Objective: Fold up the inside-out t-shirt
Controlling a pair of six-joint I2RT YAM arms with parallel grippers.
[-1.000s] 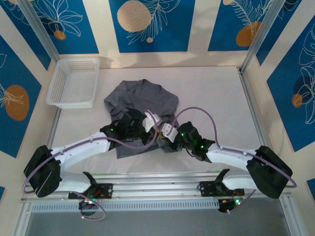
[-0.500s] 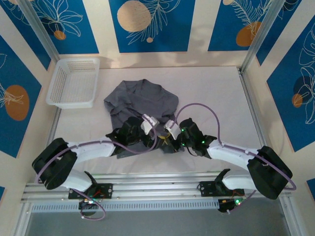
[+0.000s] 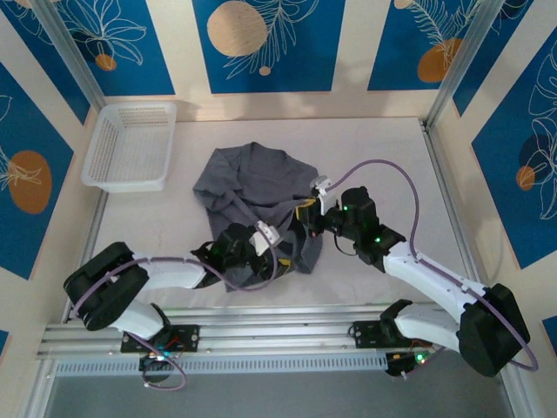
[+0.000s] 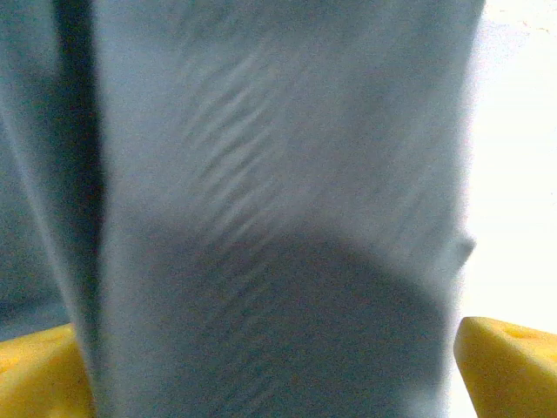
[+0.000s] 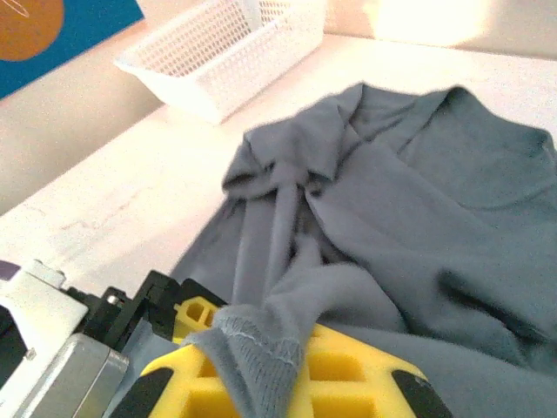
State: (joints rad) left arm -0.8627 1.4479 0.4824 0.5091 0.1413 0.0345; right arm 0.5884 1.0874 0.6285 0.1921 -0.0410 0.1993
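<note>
Slate-grey soft cotton, the short-sleeved inside-out t-shirt [image 3: 252, 178] is lying crumpled mid-way across the white table [image 3: 392, 165]. Its long axis is running from the far side toward the arms, leaning slightly right at the near end; which end the collar is facing I cannot tell. The right end effector [image 3: 306, 212] is clenching a stitched hem edge [image 5: 252, 340] on the shirt's right side. The left end effector [image 3: 264, 237] is sitting released at the near edge, yellow fingers [image 4: 35, 374] spread wide with cloth between them. A white plastic mesh basket [image 3: 130, 144] is resting far left, apart.

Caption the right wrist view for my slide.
Right hand shut on a fold of the t-shirt, basket behind.
</note>
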